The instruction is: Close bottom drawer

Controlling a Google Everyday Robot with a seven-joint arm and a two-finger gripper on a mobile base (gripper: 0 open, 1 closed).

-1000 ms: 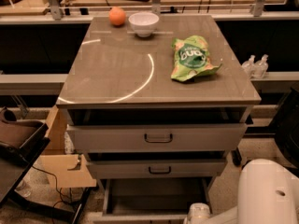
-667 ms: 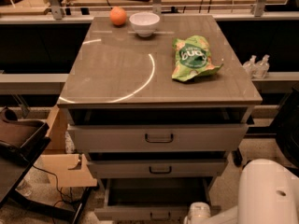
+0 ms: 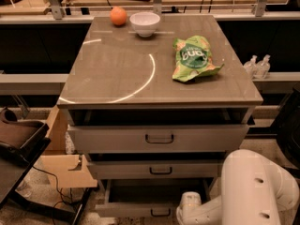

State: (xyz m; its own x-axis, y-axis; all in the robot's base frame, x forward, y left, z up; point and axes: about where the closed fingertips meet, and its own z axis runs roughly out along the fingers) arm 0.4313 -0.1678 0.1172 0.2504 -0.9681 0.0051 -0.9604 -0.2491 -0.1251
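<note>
The bottom drawer [image 3: 126,210] is the lowest of three grey-beige drawers and stands partly open. Its shallow front and small dark loop handle [image 3: 161,213] show at the lower edge of the camera view, with a dark strip of its inside [image 3: 154,189] behind. My white arm [image 3: 253,186] comes in from the lower right, and its wrist end [image 3: 189,207] sits just right of the handle, close to the drawer front. My gripper is just in view, at the bottom edge of the frame.
The middle drawer [image 3: 159,170] and top drawer [image 3: 159,138] stick out slightly. On the cabinet top are an orange [image 3: 118,16], a white bowl [image 3: 145,22] and a green chip bag [image 3: 194,57]. A cardboard box [image 3: 61,161] and dark furniture [image 3: 18,139] stand left; two bottles [image 3: 257,65] stand right.
The bottom drawer has slid inward: earlier its wide floor showed and its front was out of frame, now the front and handle are in view. My arm has shifted too.
</note>
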